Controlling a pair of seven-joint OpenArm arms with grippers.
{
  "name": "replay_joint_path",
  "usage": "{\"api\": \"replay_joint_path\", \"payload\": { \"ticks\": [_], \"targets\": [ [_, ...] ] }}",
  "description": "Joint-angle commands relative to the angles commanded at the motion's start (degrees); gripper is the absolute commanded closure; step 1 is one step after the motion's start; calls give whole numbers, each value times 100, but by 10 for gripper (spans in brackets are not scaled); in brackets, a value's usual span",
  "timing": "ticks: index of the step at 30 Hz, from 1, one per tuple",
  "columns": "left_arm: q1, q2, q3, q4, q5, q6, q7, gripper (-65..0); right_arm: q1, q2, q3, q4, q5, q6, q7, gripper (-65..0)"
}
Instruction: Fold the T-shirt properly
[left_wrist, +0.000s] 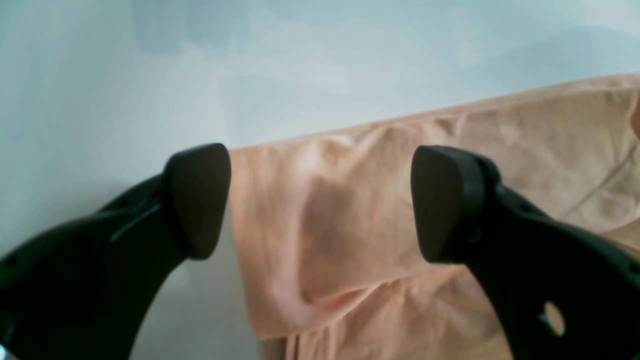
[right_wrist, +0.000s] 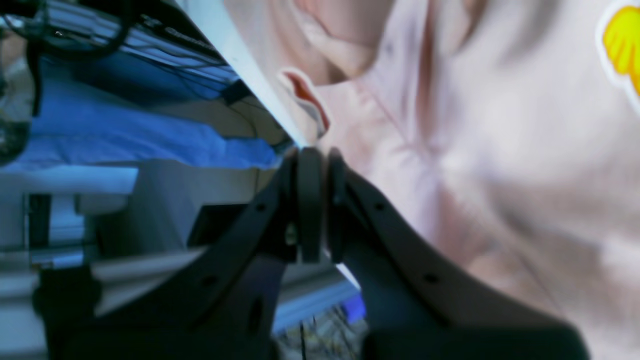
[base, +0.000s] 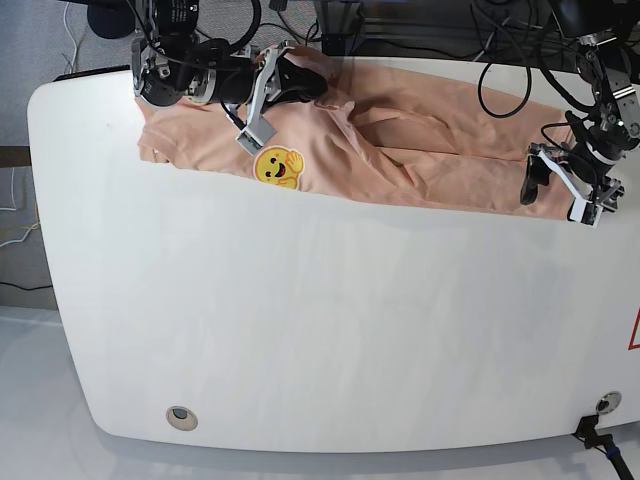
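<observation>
The worktop (base: 300, 330) was white, smooth and rounded at its corners, and most of it lay bare on the near side, so I had wide room there for moving. The T-shirt (base: 400, 150) was spread as a long band along the far edge of the worktop, peach-pink, soft and full of wrinkles. Its near border ran almost straight from one arm to the other. A small yellow smiley print (base: 277, 166) faced up close to this border, on the base view's left part of the cloth.

The right hand (base: 285, 80) was reaching sideways over the far left part of the T-shirt, low above the cloth. In the right wrist view its black fingers (right_wrist: 310, 200) were pressed together, and the cloth lay against their tips at the worktop's far edge; I could not tell surely if fabric was pinched between them. The picture there was blurred.

The left hand (left_wrist: 320, 200) was at the other end of the T-shirt, on the base view's right, near the worktop's side edge. Its two dark pads (left_wrist: 200, 200) stood wide apart, and they held nothing. The cloth's end, with a soft fold, lay below the gap between them.
</observation>
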Motion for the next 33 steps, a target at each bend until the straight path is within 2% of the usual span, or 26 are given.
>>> {"api": "replay_joint_path", "payload": {
  "ticks": [3, 6, 8, 9, 11, 15, 19, 23, 24, 27, 29, 31, 33],
  "targets": [
    [0, 18, 0, 0, 0, 0, 0, -534, -9, 246, -26, 0, 334, 0, -105, -14],
    [0, 18, 0, 0, 0, 0, 0, -534, 26, 668, -123, 9, 826, 0, -105, -212],
    [0, 18, 0, 0, 0, 0, 0, -534, 35, 826, -123, 35, 993, 0, -105, -314],
    [0, 18, 0, 0, 0, 0, 0, -534, 44, 879, -114, 97, 1037, 0, -105, -353],
    [0, 18, 0, 0, 0, 0, 0, -534, 114, 967, -123, 132, 1046, 0, -105, -373],
    [0, 18, 0, 0, 0, 0, 0, -534, 325, 1020, 0, 114, 914, -9, -105, -373],
    [0, 18, 0, 0, 0, 0, 0, -534, 554, 1204, 589, 105, -167, -9, -88, -373],
    [26, 18, 0, 26, 0, 0, 0, -534, 677, 1319, 668, 105, -1424, 0, -88, -372],
    [35, 18, 0, 35, 0, 0, 0, -534, 668, 1301, 668, 105, -1626, 35, -79, -372],
    [132, 18, 0, 44, 0, 0, 0, -534, 633, 1116, 677, 97, -1749, 18, -79, -368],
    [352, 18, 0, 132, -9, 0, 0, -533, 571, 1064, 677, 97, -1749, 0, -62, -311],
    [536, 26, 0, 378, -9, 0, 9, -511, 519, 1064, 677, 97, -1749, 0, 149, -207],
    [835, 26, 0, 563, -18, 0, 9, -407, 466, 1064, 677, -9, -1758, 0, 325, -79]
  ]
}}
